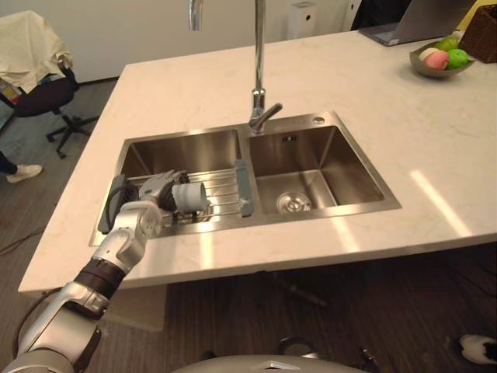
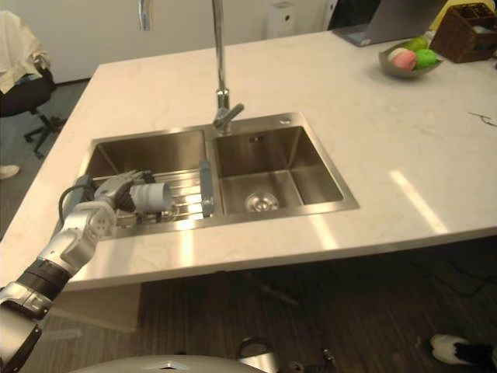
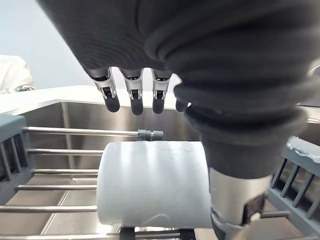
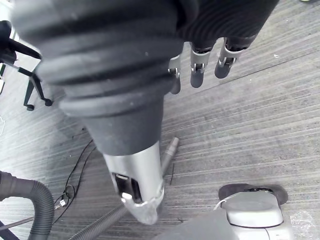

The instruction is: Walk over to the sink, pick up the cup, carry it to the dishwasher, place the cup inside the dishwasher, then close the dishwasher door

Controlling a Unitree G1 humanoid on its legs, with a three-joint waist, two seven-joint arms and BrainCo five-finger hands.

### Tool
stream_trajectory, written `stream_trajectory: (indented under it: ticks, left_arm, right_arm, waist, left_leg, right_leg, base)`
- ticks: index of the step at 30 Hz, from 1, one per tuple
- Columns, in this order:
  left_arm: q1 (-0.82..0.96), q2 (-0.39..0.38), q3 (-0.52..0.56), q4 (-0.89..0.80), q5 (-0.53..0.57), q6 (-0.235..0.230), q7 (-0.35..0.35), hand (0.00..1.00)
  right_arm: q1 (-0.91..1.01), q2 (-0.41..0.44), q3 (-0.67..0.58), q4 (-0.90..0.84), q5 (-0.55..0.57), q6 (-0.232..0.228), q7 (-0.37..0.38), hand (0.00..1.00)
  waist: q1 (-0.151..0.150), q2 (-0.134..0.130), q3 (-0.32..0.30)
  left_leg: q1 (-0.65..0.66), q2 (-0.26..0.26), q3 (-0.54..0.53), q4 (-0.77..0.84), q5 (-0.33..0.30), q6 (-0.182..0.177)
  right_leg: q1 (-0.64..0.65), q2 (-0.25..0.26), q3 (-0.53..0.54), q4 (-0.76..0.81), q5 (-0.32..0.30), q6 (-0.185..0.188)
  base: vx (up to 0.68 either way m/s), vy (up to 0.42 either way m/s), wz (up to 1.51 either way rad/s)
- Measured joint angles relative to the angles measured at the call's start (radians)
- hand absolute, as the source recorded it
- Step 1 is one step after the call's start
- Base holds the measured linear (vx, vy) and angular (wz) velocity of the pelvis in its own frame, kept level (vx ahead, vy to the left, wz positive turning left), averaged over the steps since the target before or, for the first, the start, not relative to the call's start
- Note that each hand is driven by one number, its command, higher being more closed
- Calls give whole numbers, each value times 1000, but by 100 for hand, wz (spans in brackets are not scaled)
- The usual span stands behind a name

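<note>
Lower left of the frame, the left arm (image 1: 62,315) is silver-grey, built of rounded segments with a black band near the wrist; the left hand (image 1: 155,198) has silver fingers (image 3: 134,92) with dark tips; a dark ribbed cover (image 4: 110,55) wraps the right hand (image 4: 196,67).

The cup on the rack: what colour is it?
The cup is plain white; the left wrist view shows it best.

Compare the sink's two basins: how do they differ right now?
The left basin holds a wire rack, with the white cup lying on its side on it; the right basin holds nothing, so its drain shows. The left hand reaches over the left basin, fingers straight above the cup; nothing reaches over the right basin. Both are steel and sit side by side under one faucet.
</note>
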Motion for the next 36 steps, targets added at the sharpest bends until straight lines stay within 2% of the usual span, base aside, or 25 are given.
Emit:
stream_trajectory:
  ticks: [9, 14, 18, 26, 31, 33, 36]
  left_arm:
    - [0, -2, 0, 47, 13, 0, -16, 0]
    - [-7, -5, 0, 63, 11, 13, 13, 0]
    - [-23, -42, 3, 90, 1, 25, 51, 0]
    - [-28, -65, 32, 141, 0, 35, 54, 0]
    - [-49, -65, 34, 180, 0, 43, 42, 0]
    - [-53, -67, 38, 203, 0, 65, 18, 0]
    - [-66, -75, 63, 222, -1, 71, -10, 0]
  right_arm:
    - [-2, -1, -38, -9, 1, 1, 12, 0]
    - [-2, -1, -39, -29, 1, 1, 13, 0]
    - [-3, -1, -42, -36, 1, 1, 13, 0]
    - [-3, -1, -72, -38, 1, 5, 20, 0]
    - [-1, 1, -79, -39, 1, 5, 24, 0]
    - [-2, 0, -79, -47, 1, 5, 41, 0]
    - [-3, 0, -81, -49, 1, 6, 43, 0]
  waist:
    - [-4, -1, 17]
    - [-14, 4, 20]
    - [-21, 12, 26]
    - [-33, 19, 46]
    - [-35, 21, 55]
    - [-41, 24, 59]
    - [-44, 30, 62]
  left_leg:
    - [-6, -1, 8, 0, 1, 7]
    - [-6, -1, 15, 0, -3, 3]
    - [-4, -1, 18, 1, -4, 2]
    - [-1, 0, 37, 1, -8, -4]
    - [-1, -1, 47, 1, -10, -5]
    - [-4, -1, 48, 1, -10, -6]
    - [-3, -1, 52, 2, -11, -6]
  right_leg:
    - [-6, -2, 0, -3, 0, 2]
    - [-2, -2, 1, -3, 0, 3]
    - [-3, -3, 3, 0, 0, 3]
    - [-21, -4, 19, 16, -2, 3]
    - [-31, -4, 30, 19, -2, 4]
    - [-34, -4, 30, 19, -3, 4]
    - [-33, -4, 32, 19, -5, 5]
  base:
    - [32, -6, -1]
    - [66, -10, -2]
    - [0, 0, 0]
    - [-48, 1, -7]
    - [-3, -2, -7]
    - [33, -14, -1]
    - [48, -17, -1]
